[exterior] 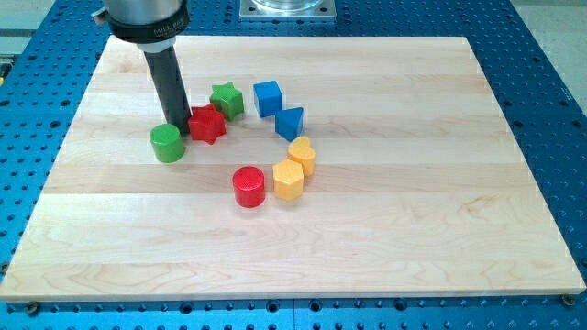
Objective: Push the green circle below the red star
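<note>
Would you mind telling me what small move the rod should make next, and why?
Probably a short push toward the view's bottom right. My tip sits at the upper right edge of the green circle, wedged between it and the red star. The circle lies left of the star, not yet below it, so it needs nudging down and rightward.

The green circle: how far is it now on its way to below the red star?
Done: my tip has reached the green circle and stands at its upper right edge, between it and the red star. In hand: the circle lies left of the star, slightly lower. Left: pushing it rightward and down until it sits under the star.
</note>
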